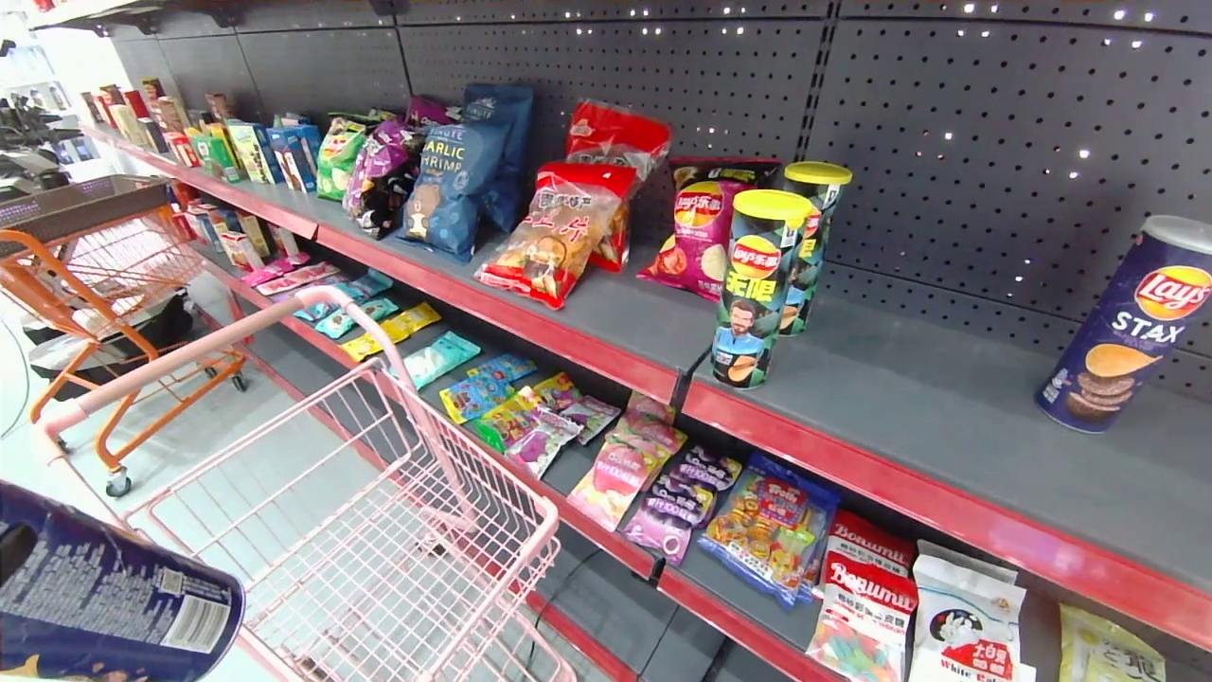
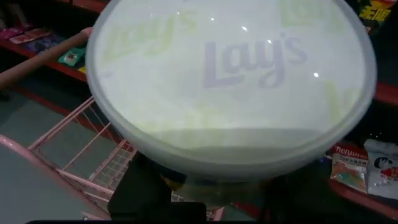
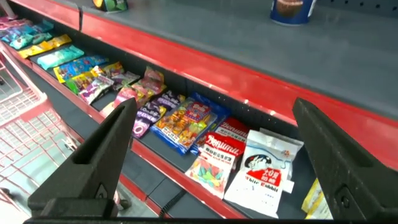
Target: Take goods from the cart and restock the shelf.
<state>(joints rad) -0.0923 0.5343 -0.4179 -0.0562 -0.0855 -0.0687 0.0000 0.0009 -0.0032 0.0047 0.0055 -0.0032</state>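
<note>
A dark blue chips can [image 1: 104, 606] hangs at the lower left, above the pink cart's [image 1: 379, 530] near corner. Its pale lid [image 2: 230, 81] sits close in front of the left wrist camera, with my left gripper [image 2: 186, 199] shut on the can behind it. My right gripper [image 3: 214, 168] is open with nothing between its fingers, hovering in front of the lower shelf's candy bags [image 3: 186, 121]. A matching blue can [image 1: 1117, 327] stands on the grey upper shelf [image 1: 947, 407] at the right. The cart's basket looks bare inside.
Two yellow-lidded cans [image 1: 767, 284] stand mid-shelf, with chip bags [image 1: 559, 227] to their left. The shelf between the yellow-lidded cans and the blue can is bare. An orange cart [image 1: 104, 275] stands farther left in the aisle. The shelf's red front edge [image 1: 852, 464] juts toward me.
</note>
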